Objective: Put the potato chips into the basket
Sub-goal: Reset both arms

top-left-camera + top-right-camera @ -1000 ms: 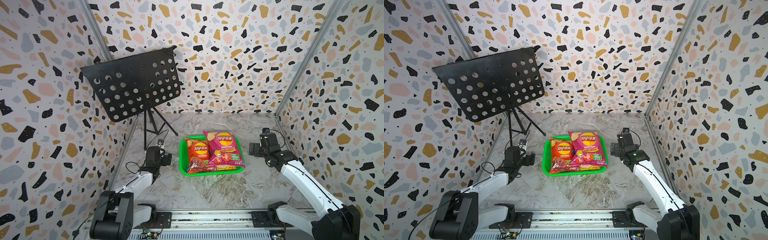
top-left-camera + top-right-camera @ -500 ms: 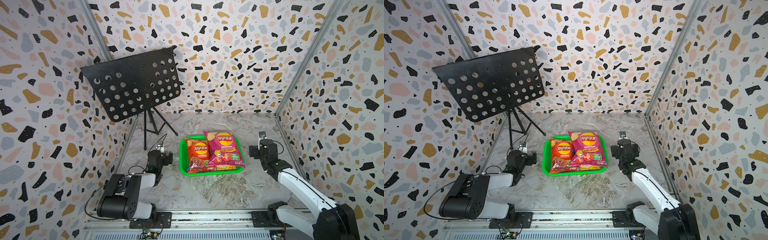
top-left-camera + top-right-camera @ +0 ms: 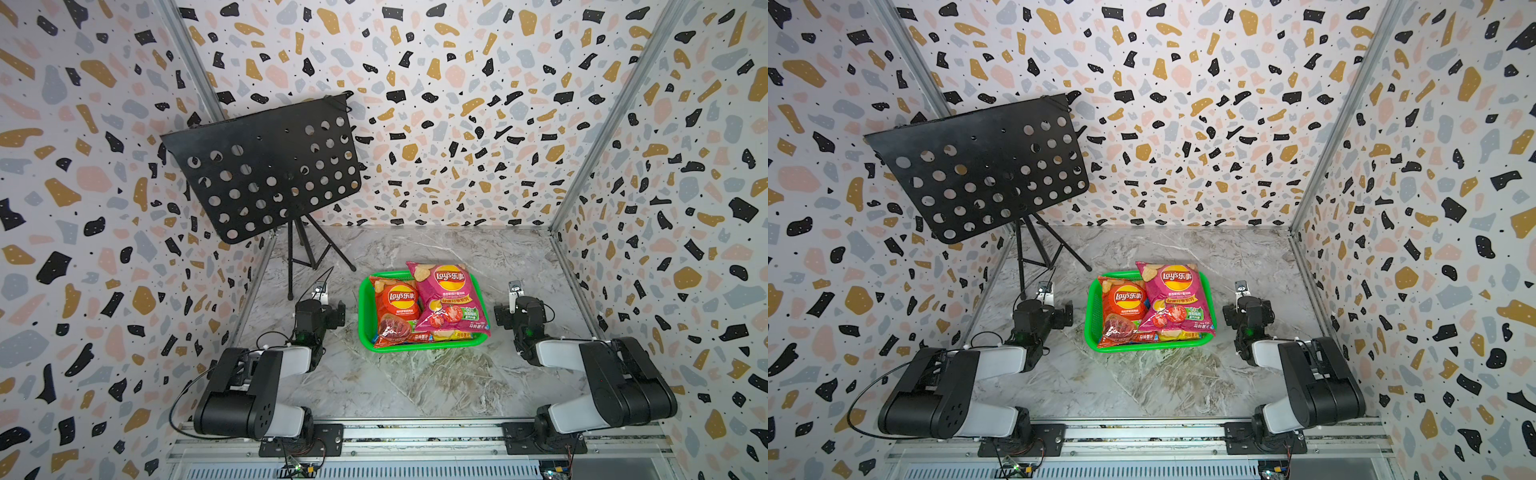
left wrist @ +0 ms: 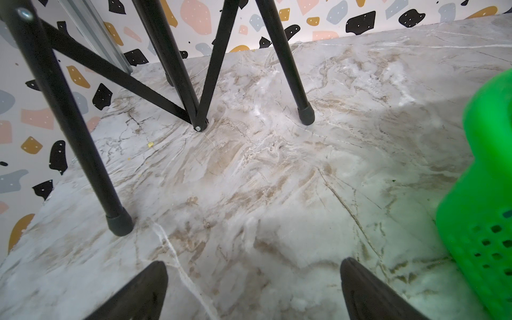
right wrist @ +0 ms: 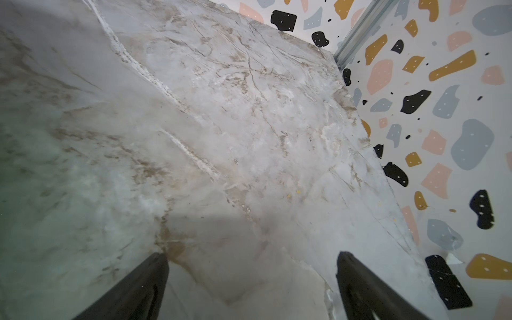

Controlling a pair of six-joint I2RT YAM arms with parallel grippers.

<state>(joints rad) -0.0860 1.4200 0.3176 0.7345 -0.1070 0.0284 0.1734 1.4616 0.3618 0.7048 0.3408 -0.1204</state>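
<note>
The green basket (image 3: 362, 309) (image 3: 1090, 320) sits mid-table in both top views. An orange-red chips bag (image 3: 395, 305) (image 3: 1121, 305) and a larger magenta bag (image 3: 451, 297) (image 3: 1177, 297) lie on top in it. Under them, slivers of a blue bag (image 3: 419, 337) and a yellow bag (image 3: 455, 334) show at the front wall. My left gripper (image 3: 319, 308) (image 4: 253, 264) rests low to the left of the basket, open and empty over bare marble. My right gripper (image 3: 519, 311) (image 5: 253, 256) sits low to its right, open and empty. The basket's corner (image 4: 487, 194) shows in the left wrist view.
A black perforated music stand (image 3: 266, 174) rises at the back left; its tripod legs (image 4: 69, 124) stand just ahead of my left gripper. Terrazzo walls (image 5: 443, 124) close in three sides. Both arms lie folded by the front rail (image 3: 415, 434).
Both arms have folded down low towards the front rail, and the right gripper has drawn back a little. Both grippers stay open. Basket and bags have not moved.
</note>
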